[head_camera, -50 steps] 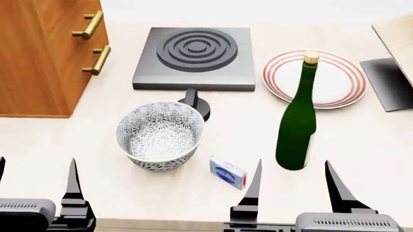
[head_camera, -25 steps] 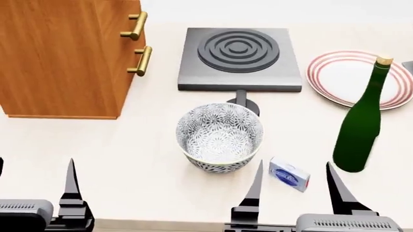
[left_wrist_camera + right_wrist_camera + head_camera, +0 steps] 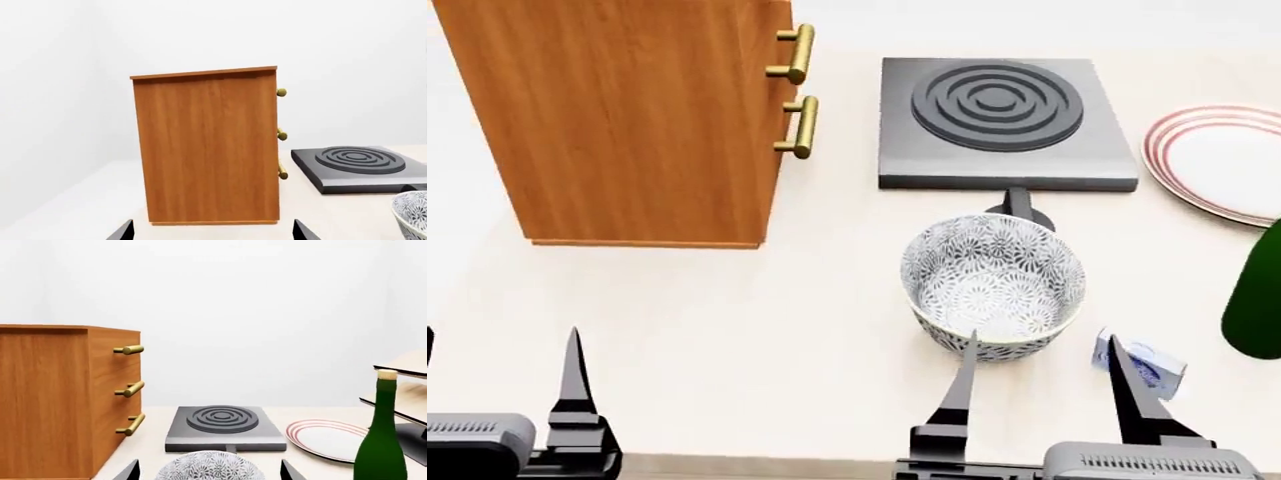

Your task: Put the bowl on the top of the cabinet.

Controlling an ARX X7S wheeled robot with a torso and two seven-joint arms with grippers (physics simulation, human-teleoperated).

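Note:
The bowl [image 3: 994,285], white with a dense grey-blue leaf pattern, stands upright on the pale tabletop in front of the hotplate. My right gripper [image 3: 1041,345] is open just short of it, one finger lined up with each side. The right wrist view shows the bowl [image 3: 210,466] centred between the open fingers of that gripper [image 3: 209,462]. The orange-brown cabinet [image 3: 627,120] with brass handles stands at the far left. My left gripper [image 3: 497,335] is open and empty, facing the cabinet [image 3: 207,145] side; the bowl rim [image 3: 410,215] shows at that view's edge.
A dark hotplate [image 3: 1001,110] lies behind the bowl, with its black knob touching the bowl's far side. A red-ringed plate [image 3: 1221,160], a green bottle [image 3: 1257,310] and a small blue-white box [image 3: 1141,362] lie to the right. A pale rack [image 3: 407,370] stands beyond the plate.
In the head view the whole scene has slid right: the bowl went from ahead of the gap between the grippers to ahead of the right one. Both grippers stayed open.

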